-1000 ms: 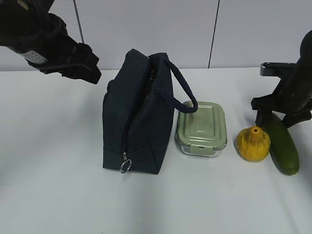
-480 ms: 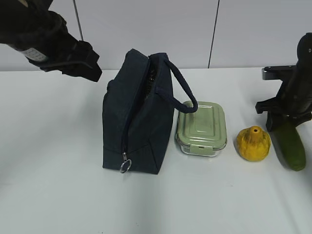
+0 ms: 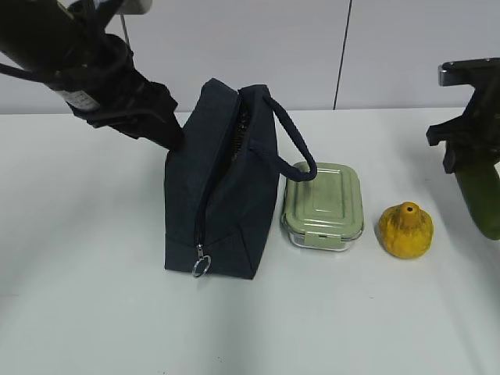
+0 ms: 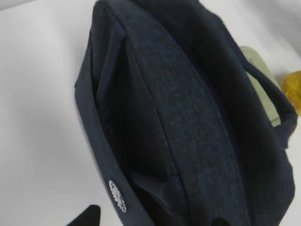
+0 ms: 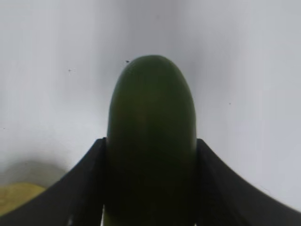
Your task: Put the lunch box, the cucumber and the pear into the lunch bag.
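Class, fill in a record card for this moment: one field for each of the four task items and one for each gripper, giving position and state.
lunch bag: upright on table, zipper partly open
lunch box: on table right of the bag, lid on
pear: on table right of the lunch box
cucumber: clamped in right gripper
right gripper: shut on cucumber
left gripper: beside the bag's left side, jaws part open

Hidden and cropped parts at this moment

The left gripper (image 3: 168, 137) has its tip in front of the lunch bag's left edge, and its jaws are part open. In the left wrist view only a dark finger (image 4: 87, 217) corner shows at the bottom edge. The cucumber (image 3: 480, 195) is cut by the exterior view's right edge; below the right gripper (image 5: 150, 179), its lower end is in view. The pear (image 5: 19, 200) is whole and clear in the exterior view.
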`<state>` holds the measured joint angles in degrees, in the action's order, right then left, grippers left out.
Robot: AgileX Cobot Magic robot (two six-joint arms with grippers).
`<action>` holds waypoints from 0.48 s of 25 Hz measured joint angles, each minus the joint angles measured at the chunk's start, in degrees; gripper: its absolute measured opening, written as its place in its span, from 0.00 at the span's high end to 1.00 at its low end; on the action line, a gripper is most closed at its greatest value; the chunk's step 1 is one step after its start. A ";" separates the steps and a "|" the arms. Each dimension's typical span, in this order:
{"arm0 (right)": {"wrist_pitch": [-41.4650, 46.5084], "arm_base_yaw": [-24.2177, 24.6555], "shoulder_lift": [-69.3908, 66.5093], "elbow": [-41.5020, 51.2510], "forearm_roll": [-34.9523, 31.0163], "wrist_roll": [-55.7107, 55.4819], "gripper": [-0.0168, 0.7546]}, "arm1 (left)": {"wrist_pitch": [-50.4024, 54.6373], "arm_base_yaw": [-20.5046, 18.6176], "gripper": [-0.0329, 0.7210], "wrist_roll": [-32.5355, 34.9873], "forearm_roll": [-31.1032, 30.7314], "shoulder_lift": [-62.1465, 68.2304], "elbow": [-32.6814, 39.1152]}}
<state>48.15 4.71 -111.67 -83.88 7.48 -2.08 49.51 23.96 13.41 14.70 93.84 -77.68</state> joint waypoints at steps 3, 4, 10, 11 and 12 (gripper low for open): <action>0.10 0.00 2.48 -0.26 0.10 -0.13 0.52 | 0.12 0.00 0.41 2.66 3.25 1.44 0.00; 0.10 0.00 3.08 -0.53 0.10 -0.13 0.52 | 0.20 0.00 0.41 3.42 4.46 1.71 -0.05; 0.63 0.00 5.98 -0.98 -1.67 -0.21 0.52 | 0.69 0.00 0.59 4.82 6.09 4.57 -0.11; 0.63 0.00 6.26 -1.11 -2.42 -0.21 0.52 | 0.75 0.00 0.66 4.99 6.15 4.96 -0.11; 0.63 0.00 6.74 -1.22 -3.26 -0.11 0.52 | 0.75 0.00 0.73 5.21 6.30 5.13 -0.11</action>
<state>48.78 4.71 -104.92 -85.10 4.22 -2.19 50.26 23.96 18.61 21.00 98.97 -77.79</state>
